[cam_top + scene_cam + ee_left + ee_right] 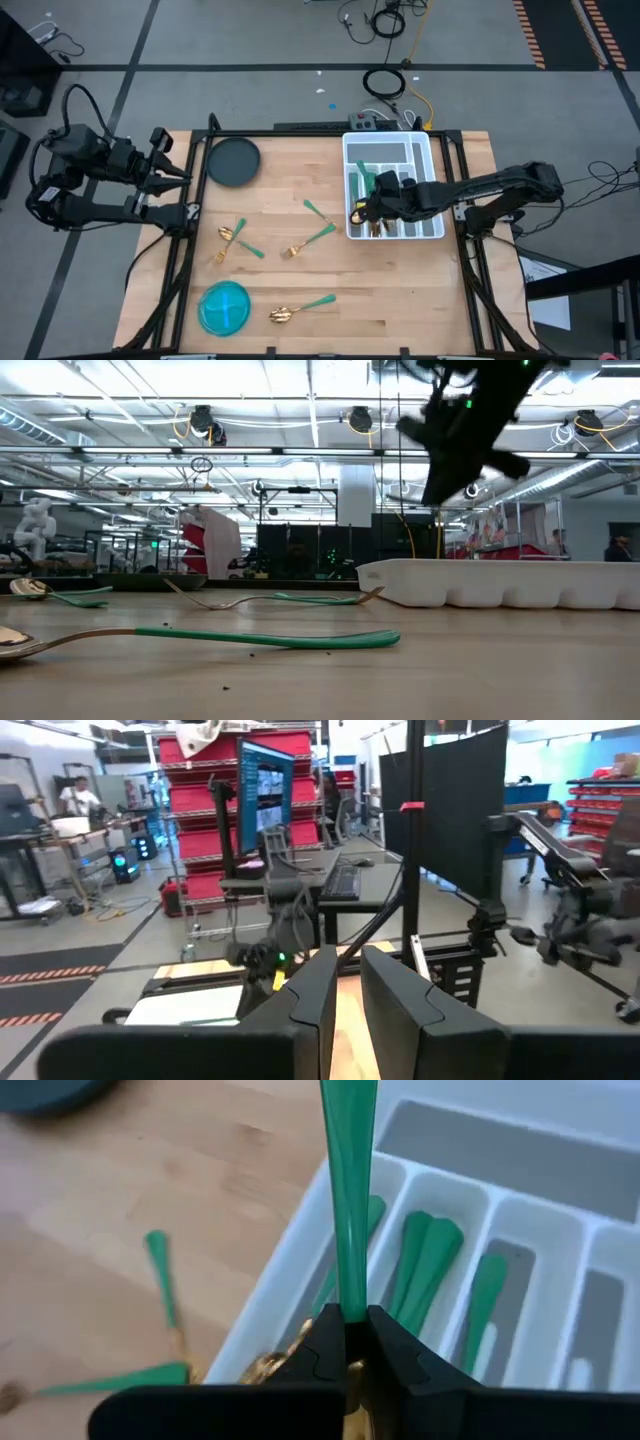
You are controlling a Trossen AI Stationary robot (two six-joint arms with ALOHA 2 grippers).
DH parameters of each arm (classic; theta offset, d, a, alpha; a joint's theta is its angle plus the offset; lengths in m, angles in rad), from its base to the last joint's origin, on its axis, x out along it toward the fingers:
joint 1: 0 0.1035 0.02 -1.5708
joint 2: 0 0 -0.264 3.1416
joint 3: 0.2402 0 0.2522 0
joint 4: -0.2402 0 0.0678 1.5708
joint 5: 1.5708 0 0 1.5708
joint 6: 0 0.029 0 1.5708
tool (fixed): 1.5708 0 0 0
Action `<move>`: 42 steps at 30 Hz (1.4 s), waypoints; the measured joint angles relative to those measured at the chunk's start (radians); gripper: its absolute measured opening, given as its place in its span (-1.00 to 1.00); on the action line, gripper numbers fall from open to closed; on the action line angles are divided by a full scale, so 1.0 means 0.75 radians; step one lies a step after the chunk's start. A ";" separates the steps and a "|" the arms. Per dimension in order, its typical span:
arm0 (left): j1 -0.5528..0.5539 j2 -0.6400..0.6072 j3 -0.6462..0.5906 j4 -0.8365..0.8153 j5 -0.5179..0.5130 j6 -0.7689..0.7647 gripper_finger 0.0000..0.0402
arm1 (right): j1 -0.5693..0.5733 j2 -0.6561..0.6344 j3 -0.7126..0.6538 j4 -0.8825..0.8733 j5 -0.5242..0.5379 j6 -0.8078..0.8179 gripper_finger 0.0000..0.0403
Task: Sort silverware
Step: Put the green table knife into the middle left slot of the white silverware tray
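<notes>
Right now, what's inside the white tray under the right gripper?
The white tray holds teal-handled silverware in several slots. The right gripper, shut on another teal-handled piece, hangs over it. Its fingers cover most of the gold heads, so their types stay unclear.

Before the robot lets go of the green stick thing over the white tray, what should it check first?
1. Right gripper shut on the teal-handled utensil: ok.
2. Utensil over the white tray, above its leftmost slot: ok.
3. Same kind already in that slot: cannot tell, the heads are hidden.
4. Slot has room beside the handles lying in the tray: ok.
5. Left gripper parked off the table's left edge, out of the way: ok.
6. Loose silverware on the table still to sort: not ok.
</notes>
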 joint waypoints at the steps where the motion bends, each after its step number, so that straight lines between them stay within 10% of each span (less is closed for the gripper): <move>1: 0.000 0.000 0.000 -0.003 -0.012 0.000 -0.72 | -0.009 0.005 -0.039 0.064 -0.002 0.014 -1.00; 20: 0.000 0.001 0.000 -0.008 -0.032 -0.005 -0.72 | -0.181 0.018 -0.255 0.420 0.041 0.074 -1.00; 42: 0.000 0.001 0.000 -0.009 -0.032 -0.001 -0.72 | -0.086 0.180 -0.255 0.318 0.060 0.353 -1.00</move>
